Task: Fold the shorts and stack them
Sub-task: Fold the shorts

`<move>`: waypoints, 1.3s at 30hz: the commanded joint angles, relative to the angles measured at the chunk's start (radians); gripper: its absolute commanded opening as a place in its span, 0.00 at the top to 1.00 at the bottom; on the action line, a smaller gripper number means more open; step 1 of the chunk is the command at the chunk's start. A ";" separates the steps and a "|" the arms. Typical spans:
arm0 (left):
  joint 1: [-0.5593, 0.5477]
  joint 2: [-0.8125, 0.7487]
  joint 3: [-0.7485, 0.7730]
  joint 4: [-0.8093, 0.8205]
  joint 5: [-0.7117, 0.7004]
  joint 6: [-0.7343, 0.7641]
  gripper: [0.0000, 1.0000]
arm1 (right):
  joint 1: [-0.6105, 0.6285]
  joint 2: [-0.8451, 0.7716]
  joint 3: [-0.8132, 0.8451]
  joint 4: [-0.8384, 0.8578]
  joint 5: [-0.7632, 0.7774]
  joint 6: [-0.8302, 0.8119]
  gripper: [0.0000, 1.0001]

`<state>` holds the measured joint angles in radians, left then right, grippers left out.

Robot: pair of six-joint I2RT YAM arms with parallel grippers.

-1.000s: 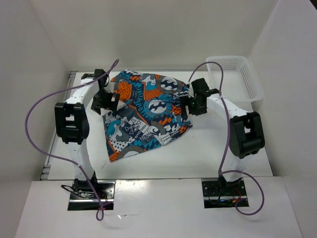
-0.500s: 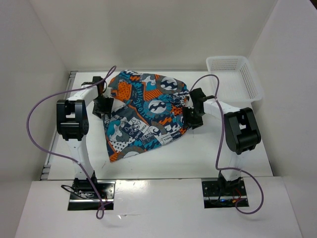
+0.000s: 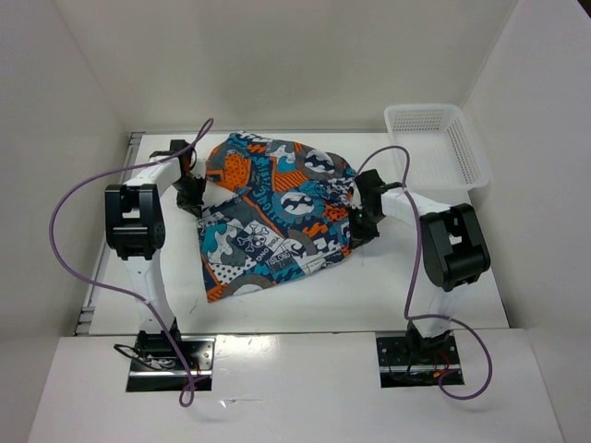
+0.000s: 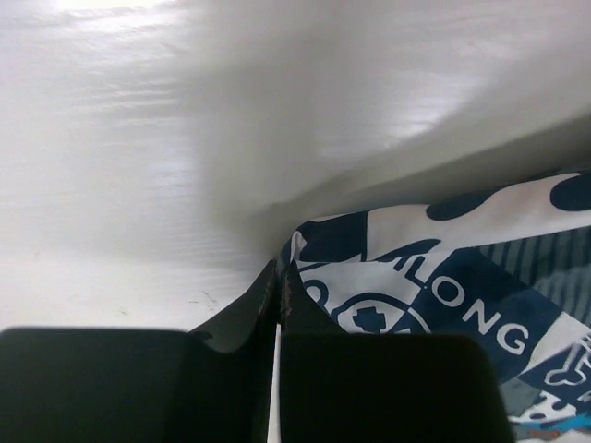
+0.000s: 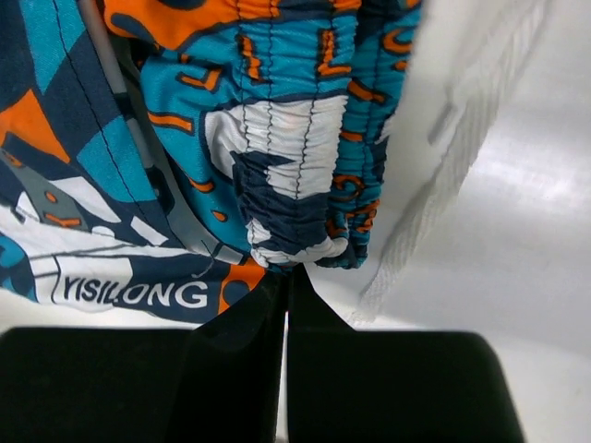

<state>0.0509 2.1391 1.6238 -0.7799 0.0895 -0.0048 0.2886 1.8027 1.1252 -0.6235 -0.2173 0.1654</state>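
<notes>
One overhead view, two close wrist views.
The top camera looks down from above the near edge, taking in the whole table [image 3: 388, 277]. The wrist cameras peer along the left gripper [image 4: 279, 281] and right gripper [image 5: 286, 277] from very close, at the left and right edges of the shorts [image 3: 277, 217], which the top view also shows.
</notes>
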 commanded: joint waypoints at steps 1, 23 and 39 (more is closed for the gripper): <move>0.032 0.030 0.021 0.073 -0.066 0.005 1.00 | 0.007 -0.086 -0.032 -0.108 -0.030 0.000 1.00; 0.041 -0.029 0.442 0.042 0.182 0.005 0.16 | 0.034 -0.178 0.330 0.090 -0.044 0.014 0.15; -0.132 0.743 1.426 0.013 0.130 0.005 0.00 | -0.035 0.320 0.708 0.099 0.202 0.043 0.18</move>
<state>-0.0750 2.8609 2.9479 -0.7815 0.2218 -0.0029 0.2577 2.1536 1.7561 -0.5446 -0.0517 0.2047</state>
